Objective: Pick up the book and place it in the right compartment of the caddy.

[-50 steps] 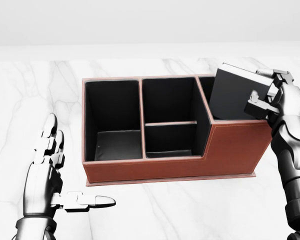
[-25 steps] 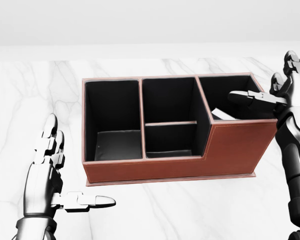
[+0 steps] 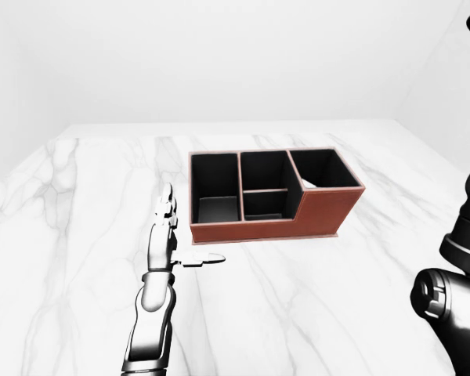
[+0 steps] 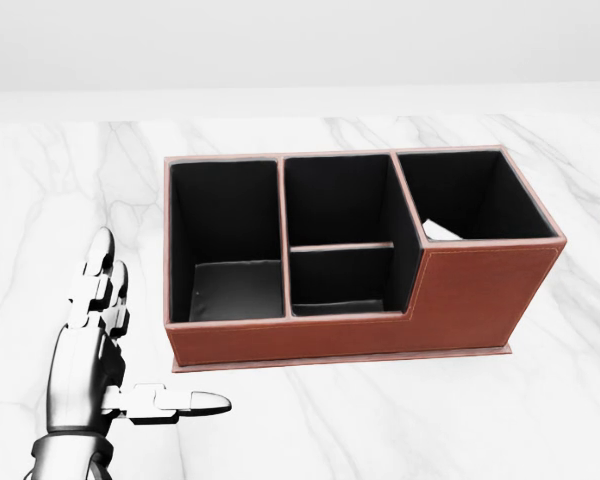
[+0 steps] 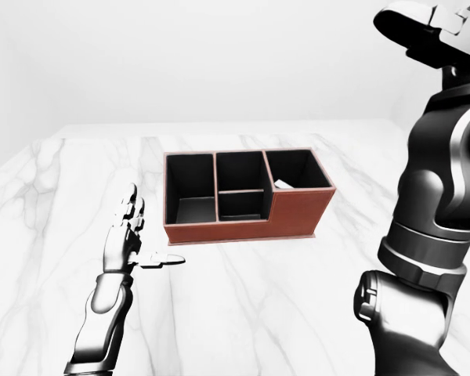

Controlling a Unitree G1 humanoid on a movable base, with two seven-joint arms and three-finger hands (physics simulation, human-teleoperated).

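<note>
The brown caddy with black compartments stands on the marble table. The book lies down inside its right compartment, and only a white sliver of it shows above the wall; it also shows in the right-eye view. My left hand is open and empty, held on its edge over the table at the lower left of the caddy. My right hand is raised high at the top right of the right-eye view, well above the caddy, with fingers spread and nothing in them. It is out of the head view.
The white marble table stretches around the caddy, with a pale wall behind it. My right arm fills the right side of the right-eye view. The caddy's left compartment and two middle compartments hold nothing.
My right hand held the book over the right compartment, let it drop inside, opened, then lifted up out of the head view. The left hand has not moved.
</note>
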